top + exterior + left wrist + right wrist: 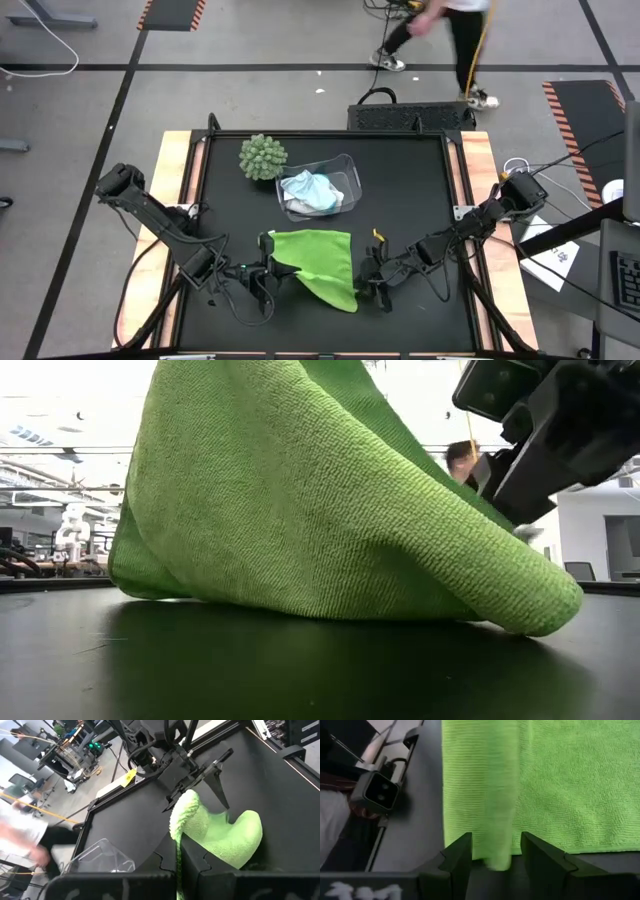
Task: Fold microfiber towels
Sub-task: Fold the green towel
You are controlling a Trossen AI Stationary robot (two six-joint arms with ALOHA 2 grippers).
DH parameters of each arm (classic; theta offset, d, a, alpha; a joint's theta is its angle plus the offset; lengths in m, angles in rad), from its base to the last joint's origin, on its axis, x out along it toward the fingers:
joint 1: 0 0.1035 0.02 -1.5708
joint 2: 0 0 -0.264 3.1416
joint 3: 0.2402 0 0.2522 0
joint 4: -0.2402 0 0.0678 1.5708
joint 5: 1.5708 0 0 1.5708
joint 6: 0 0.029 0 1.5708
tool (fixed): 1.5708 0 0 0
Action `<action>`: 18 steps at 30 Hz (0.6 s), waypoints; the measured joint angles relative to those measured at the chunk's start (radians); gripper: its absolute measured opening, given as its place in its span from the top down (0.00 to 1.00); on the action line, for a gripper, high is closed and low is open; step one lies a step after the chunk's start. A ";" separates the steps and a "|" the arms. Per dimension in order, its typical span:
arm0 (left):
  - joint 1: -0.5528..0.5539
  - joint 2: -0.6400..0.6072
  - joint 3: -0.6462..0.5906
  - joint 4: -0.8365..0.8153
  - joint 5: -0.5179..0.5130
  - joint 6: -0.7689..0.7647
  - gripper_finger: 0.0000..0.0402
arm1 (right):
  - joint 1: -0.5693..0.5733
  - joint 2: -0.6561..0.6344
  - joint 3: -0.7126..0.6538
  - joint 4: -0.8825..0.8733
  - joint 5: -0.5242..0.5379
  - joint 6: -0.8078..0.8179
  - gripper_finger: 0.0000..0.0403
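Lime green towel: spread on the black table right between the 2 grippers, 1 corner trailing toward the front edge. In the low view it's bunched up off the tabletop, not lying flat.

Left gripper: sits at the green towel's left edge, fingers squeezed together on a pinch of that edge. Its wrist view shows the cloth running up out of the closed fingers in a raised fold.

Right gripper: at the towel's opposite edge, directly across from the left one. Fingers are apart, and the towel's hem sits in the gap between them. Can't tell if they're actually touching the cloth.

Other 2 towels: white towel and light blue towel are crumpled together inside the clear plastic bin, past the far edge of the green towel and well clear of both grippers.

Spiky green ball plant: just beside the bin, on the left arm's side, far from the grippers.

Person: walking on the floor beyond the table's far end, blurry.
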 joint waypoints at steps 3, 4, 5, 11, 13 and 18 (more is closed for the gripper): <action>0.001 0.000 0.000 0.000 0.000 -0.001 0.99 | 0.002 -0.016 0.000 0.000 0.000 -0.003 0.60; 0.001 0.000 0.000 0.000 0.000 -0.002 0.99 | 0.002 -0.023 0.000 0.000 0.000 -0.004 0.60; 0.001 0.000 0.000 0.000 0.000 -0.002 0.99 | 0.005 -0.029 0.000 -0.002 0.000 -0.004 0.60; 0.001 0.000 0.000 0.001 0.000 0.000 0.99 | 0.022 -0.033 0.000 -0.004 -0.008 0.025 0.60; 0.001 0.000 0.000 0.001 0.000 0.005 0.99 | 0.023 -0.024 0.000 -0.004 0.004 0.031 0.60; 0.010 0.000 0.000 0.002 0.000 0.004 0.99 | 0.018 0.001 0.000 0.004 0.021 0.053 0.60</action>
